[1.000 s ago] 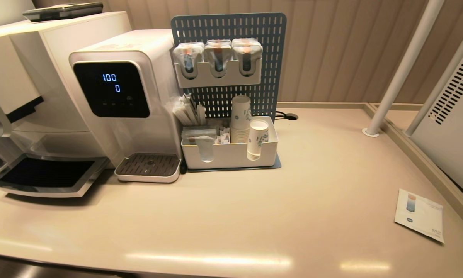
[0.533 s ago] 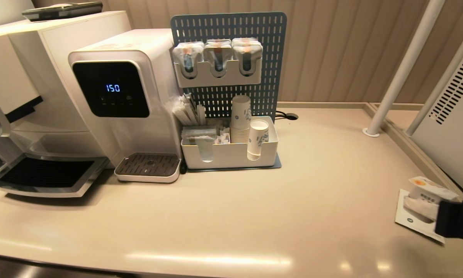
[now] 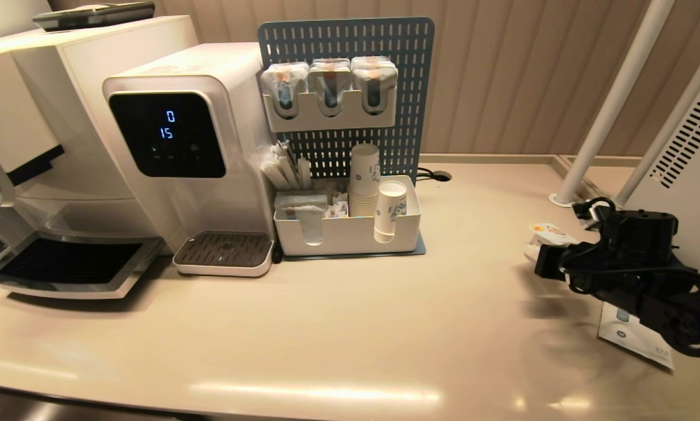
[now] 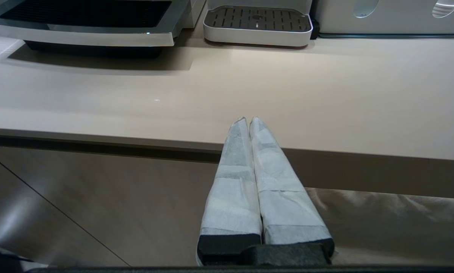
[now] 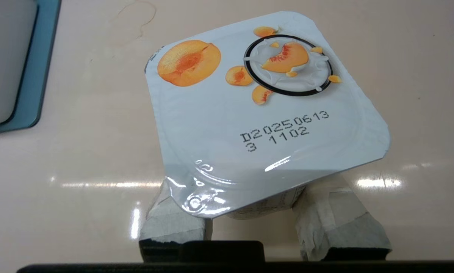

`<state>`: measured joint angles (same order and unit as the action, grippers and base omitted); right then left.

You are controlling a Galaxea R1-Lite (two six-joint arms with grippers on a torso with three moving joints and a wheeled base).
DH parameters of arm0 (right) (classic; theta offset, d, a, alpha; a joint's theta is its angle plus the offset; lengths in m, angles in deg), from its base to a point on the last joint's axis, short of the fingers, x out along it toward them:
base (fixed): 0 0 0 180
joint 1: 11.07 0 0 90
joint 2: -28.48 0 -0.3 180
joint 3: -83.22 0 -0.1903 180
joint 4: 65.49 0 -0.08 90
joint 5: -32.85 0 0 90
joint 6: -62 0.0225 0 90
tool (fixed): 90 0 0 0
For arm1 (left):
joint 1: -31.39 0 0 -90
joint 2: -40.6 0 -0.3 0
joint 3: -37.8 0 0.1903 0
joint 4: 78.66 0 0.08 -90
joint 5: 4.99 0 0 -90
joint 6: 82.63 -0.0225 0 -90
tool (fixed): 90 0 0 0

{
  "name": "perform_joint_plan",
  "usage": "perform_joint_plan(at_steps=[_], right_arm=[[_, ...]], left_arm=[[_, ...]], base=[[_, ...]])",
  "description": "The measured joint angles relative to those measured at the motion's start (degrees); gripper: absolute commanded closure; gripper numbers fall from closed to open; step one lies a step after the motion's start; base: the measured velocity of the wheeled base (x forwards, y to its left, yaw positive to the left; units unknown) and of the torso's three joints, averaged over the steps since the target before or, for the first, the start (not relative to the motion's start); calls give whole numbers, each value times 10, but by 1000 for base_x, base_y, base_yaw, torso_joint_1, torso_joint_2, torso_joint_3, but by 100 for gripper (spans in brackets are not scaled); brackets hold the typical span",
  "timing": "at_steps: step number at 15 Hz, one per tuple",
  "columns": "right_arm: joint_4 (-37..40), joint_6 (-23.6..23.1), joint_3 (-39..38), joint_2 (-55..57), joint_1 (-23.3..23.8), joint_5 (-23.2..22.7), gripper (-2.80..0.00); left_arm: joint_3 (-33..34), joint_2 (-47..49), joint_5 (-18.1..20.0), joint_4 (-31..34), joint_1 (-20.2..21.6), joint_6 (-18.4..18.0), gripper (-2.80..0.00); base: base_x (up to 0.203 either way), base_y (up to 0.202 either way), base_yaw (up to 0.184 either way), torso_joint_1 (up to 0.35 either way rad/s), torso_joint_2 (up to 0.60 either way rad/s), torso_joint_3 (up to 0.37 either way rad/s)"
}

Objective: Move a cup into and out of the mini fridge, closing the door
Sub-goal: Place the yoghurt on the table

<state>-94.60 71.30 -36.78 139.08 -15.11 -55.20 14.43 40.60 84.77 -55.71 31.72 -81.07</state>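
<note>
Holding the cup (image 3: 546, 237) above the table (image 3: 350, 327), the right end effector (image 3: 540, 251) grips it on both sides; its lid with orange fruit pictures faces up, a bit tilted. The white bin (image 3: 350, 231) has paper cups (image 3: 364, 178) standing inside. The left end effector (image 4: 248, 125) is closed, empty.

Your right gripper (image 3: 534, 252) has come into the head view from the right edge, carrying the cup (image 3: 547, 234) between its jaws. It now sits further left and further back over the tabletop (image 3: 385, 327) than half a second ago, off the sachet (image 3: 633, 339). The machine's screen (image 3: 167, 133) shows different digits.
</note>
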Motion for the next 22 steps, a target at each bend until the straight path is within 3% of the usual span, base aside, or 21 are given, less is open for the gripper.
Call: perform_joint_plan(at_steps=[7, 22], right_arm=[[46, -6, 153, 115, -2, 77, 0], [195, -6, 411, 269, -2, 105, 0]], left_arm=[[0, 0, -1, 0, 0, 0, 0], [0, 0, 0, 0, 0, 0, 0]], base=[[0, 0, 0, 0, 0, 0], [0, 0, 0, 0, 0, 0]])
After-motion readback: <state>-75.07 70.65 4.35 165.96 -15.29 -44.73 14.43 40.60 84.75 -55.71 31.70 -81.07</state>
